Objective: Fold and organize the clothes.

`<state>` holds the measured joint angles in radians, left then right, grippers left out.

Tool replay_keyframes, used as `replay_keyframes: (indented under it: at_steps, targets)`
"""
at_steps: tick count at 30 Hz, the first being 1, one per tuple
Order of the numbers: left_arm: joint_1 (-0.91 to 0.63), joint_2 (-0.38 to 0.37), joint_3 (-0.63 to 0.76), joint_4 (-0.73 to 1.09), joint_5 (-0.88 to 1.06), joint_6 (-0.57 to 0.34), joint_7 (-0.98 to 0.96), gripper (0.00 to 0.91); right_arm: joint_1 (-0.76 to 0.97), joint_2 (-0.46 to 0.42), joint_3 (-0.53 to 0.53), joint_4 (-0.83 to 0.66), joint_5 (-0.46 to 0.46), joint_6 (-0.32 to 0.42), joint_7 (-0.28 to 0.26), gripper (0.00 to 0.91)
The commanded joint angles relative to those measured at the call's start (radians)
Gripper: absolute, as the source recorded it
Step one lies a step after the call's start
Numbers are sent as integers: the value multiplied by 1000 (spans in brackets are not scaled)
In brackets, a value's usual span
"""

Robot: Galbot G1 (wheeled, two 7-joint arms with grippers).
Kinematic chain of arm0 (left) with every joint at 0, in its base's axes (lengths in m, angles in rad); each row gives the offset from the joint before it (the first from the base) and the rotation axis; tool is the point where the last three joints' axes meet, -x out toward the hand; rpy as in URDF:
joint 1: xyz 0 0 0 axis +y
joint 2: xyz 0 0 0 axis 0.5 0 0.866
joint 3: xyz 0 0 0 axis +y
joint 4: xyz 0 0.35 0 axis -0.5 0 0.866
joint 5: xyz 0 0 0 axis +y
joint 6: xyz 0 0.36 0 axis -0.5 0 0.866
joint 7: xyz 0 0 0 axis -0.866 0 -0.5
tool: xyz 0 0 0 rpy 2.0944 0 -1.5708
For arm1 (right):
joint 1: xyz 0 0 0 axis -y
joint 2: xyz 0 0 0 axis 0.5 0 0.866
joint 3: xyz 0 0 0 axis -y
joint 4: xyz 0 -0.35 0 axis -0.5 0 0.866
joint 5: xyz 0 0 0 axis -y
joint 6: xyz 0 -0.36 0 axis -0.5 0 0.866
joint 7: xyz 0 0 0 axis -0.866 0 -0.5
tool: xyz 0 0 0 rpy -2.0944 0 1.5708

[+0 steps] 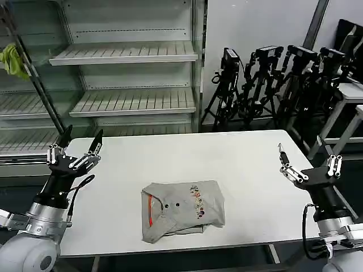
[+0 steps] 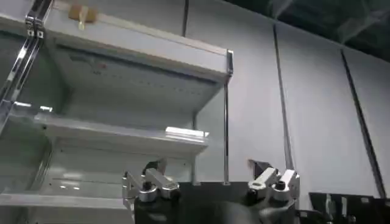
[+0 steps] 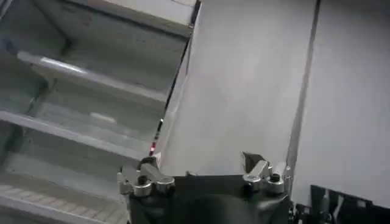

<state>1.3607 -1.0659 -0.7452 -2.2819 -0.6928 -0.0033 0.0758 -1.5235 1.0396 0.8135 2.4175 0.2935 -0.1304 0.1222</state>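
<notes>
The small print on the folded T-shirt (image 1: pixel 182 210) is too small to read, and its sleeves and lower half are tucked out of sight underneath. In both wrist views the gripper fingers (image 2: pixel 153 173) (image 3: pixel 251 161) are in sight above the bottom edge beyond each wrist.

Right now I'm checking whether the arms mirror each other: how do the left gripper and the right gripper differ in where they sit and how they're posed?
The left gripper hangs over the table's left rear corner; the right gripper hangs at the right edge, nearer the front. The left gripper sits farther from the folded T-shirt's front edge than the right gripper. Both are open, point upward, hold nothing, and are clear of the T-shirt.
</notes>
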Motion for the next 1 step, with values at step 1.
replay_keyframes:
  at_steps: [1]
  targets:
    - [0, 0, -5, -1, -1, 1, 1, 907, 2, 5, -13, -1, -7, 4, 0, 907]
